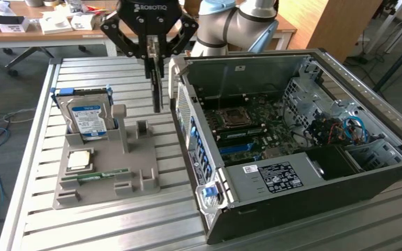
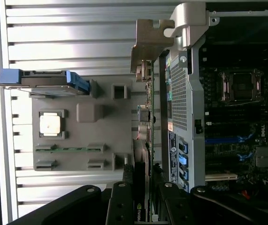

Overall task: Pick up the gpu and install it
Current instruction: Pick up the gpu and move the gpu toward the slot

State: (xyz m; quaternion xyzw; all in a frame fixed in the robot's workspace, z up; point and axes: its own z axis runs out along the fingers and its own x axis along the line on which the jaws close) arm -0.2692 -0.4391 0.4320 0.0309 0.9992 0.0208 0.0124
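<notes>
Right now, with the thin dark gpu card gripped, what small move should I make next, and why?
Probably a short move sideways to the right, toward the open case. The black gripper holds the thin dark gpu card on edge above the grey parts tray, just outside the open black computer case, and its lower edge seems about level with the case wall's rim.
</notes>
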